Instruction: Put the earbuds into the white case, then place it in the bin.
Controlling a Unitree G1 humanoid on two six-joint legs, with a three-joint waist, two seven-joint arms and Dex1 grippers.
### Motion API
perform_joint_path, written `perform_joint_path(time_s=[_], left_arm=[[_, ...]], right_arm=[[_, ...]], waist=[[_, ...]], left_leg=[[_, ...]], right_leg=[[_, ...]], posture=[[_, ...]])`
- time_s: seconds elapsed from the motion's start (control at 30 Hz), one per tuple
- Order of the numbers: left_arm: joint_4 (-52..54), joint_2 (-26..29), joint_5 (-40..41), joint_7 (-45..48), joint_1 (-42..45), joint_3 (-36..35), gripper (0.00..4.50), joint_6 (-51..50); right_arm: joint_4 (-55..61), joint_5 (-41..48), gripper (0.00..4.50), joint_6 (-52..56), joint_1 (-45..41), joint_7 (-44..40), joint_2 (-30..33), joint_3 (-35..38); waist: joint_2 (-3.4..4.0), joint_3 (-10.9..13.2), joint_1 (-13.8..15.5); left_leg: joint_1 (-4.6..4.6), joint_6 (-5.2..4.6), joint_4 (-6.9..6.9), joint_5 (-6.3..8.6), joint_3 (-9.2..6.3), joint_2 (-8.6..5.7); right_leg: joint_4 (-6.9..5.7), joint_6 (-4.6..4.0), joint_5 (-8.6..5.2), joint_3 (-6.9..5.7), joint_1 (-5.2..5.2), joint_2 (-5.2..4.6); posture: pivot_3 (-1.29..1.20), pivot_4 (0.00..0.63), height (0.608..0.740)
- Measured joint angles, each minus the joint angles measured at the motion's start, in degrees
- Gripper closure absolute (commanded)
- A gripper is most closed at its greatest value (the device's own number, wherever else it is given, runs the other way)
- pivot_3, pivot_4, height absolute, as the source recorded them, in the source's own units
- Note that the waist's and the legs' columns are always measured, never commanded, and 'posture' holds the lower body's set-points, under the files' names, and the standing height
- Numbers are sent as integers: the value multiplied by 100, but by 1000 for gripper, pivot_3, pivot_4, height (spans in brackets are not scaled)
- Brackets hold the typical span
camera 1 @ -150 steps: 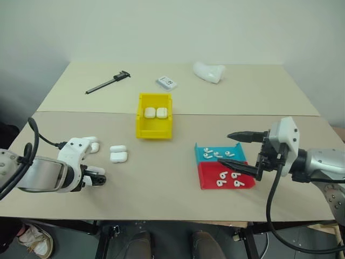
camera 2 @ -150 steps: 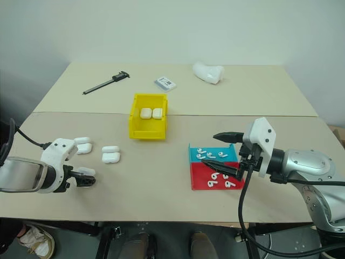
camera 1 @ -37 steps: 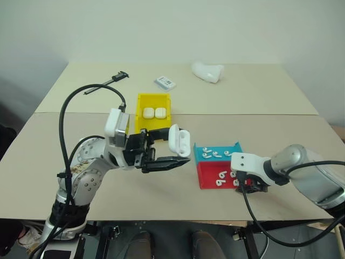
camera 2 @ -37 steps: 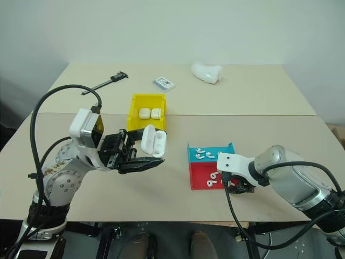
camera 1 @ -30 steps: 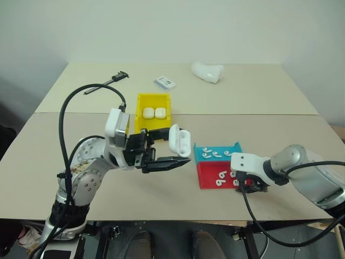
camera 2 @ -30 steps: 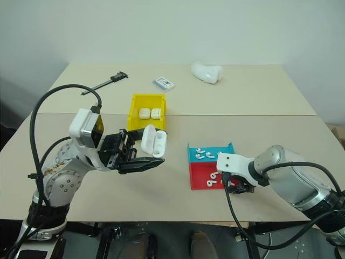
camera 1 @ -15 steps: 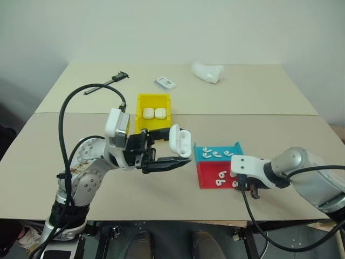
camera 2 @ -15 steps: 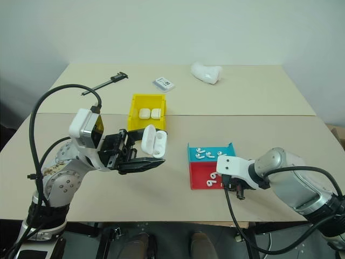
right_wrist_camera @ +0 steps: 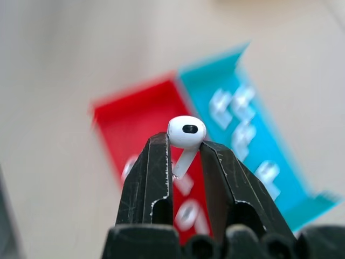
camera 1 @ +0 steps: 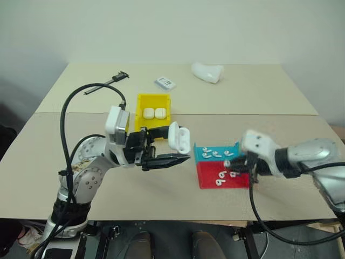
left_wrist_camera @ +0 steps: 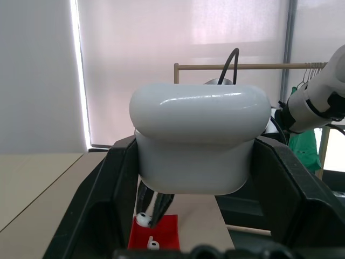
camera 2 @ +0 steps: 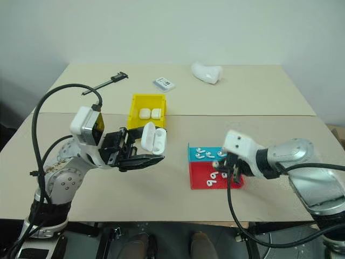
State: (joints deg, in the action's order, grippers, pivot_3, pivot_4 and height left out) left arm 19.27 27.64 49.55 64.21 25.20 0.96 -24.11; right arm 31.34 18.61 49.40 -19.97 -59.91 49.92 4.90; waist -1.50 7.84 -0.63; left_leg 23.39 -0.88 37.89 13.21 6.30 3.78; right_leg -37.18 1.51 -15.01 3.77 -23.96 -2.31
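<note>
My left gripper (camera 1: 175,147) is shut on the white case (camera 1: 179,138), held above the table with its lid hinged open; the left wrist view has the case (left_wrist_camera: 199,141) between both fingers. To its right my right gripper (camera 1: 232,163) hovers over the red tray (camera 1: 207,182), shut on one earbud (right_wrist_camera: 186,131) pinched by its stem. More earbuds (camera 1: 221,176) lie in the red tray, and others in the blue tray (camera 1: 237,149). The yellow bin (camera 1: 140,116) stands behind the left gripper with two white cases (camera 1: 154,113) inside.
At the back of the table lie a black caliper (camera 1: 105,82), a small flat box (camera 1: 166,82) and a lumpy white object (camera 1: 208,71). A seam runs across the table behind the bin.
My right gripper closed on an earbud in the red tray and lifted it a little. The left gripper picked up the case and moved it to the right.
</note>
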Motion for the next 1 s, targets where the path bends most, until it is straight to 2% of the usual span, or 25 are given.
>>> perform_joint_path(time_s=[0.07,0.2,0.4,0.77,1.0], left_arm=[[-158,-60,-8,-3,71,-10,1711,0],[-408,-156,-78,32,276,10,1711,7],[-817,-257,-263,123,600,68,1711,-3],[-989,-389,-468,168,862,150,1711,-116],[-991,-456,-500,177,948,149,1711,-116]], right_arm=[[223,322,3900,-287,48,566,-937,571],[600,949,3900,-299,-253,1479,-1951,899],[944,1887,3900,-291,-653,2409,-2805,915],[968,2962,3900,-294,-792,3058,-3016,679],[839,2920,3900,-420,-758,2993,-2692,359]], waist=[[-1,0,-3],[3,-2,-18],[4,-2,-14],[5,-3,-28],[5,-3,-21]], left_leg=[[5,1,0,0,0,-1],[2,1,0,-1,3,1],[7,2,-1,-1,4,1],[9,2,-1,-1,3,2],[10,1,-1,-1,2,1]], right_leg=[[-1,1,1,0,-3,0],[-8,0,1,3,-5,1],[-4,0,1,1,-6,2],[-5,-1,1,1,-10,2],[-5,-1,1,0,-9,2]], posture=[[0,150,740],[0,150,740],[0,150,740],[0,150,740],[0,150,740]])
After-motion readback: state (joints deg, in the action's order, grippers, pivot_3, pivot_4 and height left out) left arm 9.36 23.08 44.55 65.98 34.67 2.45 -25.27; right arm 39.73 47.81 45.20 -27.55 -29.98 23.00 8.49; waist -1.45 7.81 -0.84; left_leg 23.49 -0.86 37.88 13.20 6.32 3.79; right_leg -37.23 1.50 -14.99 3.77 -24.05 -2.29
